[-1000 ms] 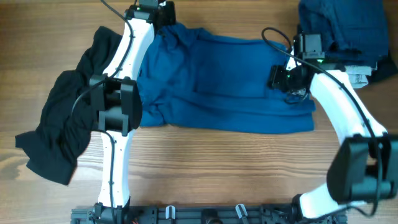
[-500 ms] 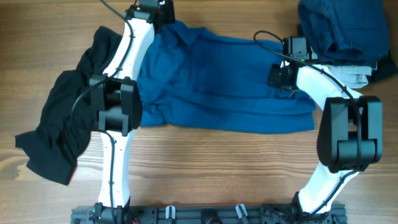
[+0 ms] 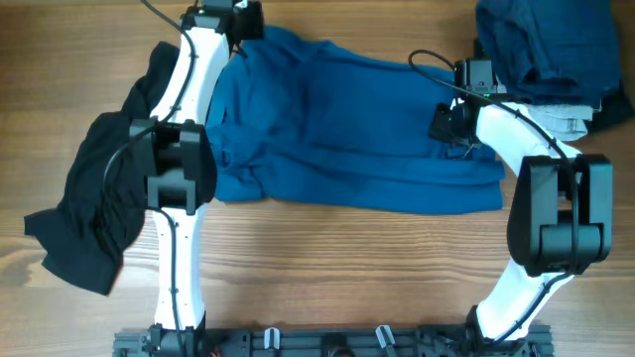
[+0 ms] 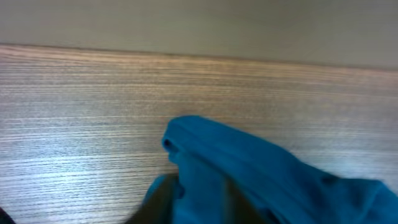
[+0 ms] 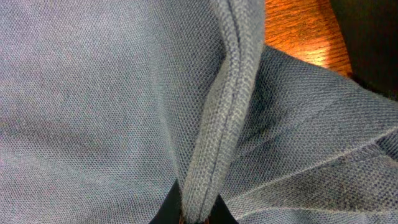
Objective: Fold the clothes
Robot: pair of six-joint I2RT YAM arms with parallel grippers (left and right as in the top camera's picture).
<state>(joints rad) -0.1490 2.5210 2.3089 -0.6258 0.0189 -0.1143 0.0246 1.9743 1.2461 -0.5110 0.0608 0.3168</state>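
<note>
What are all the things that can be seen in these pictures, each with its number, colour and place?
royal-blue garment: 1, royal blue, spread across the middle of the table
black garment: 1, black, crumpled at the table's left side
navy garment: 1, navy, far right corner
pale grey cloth: 1, pale grey, at the navy garment's near edge
table: 1, brown wood, under everything
left arm: 1, white and black, reaching to the far edge, jaws partly open above the royal-blue garment's far left corner
right arm: 1, white and black, at the right, jaws shut on the royal-blue garment's hem at its right end
</note>
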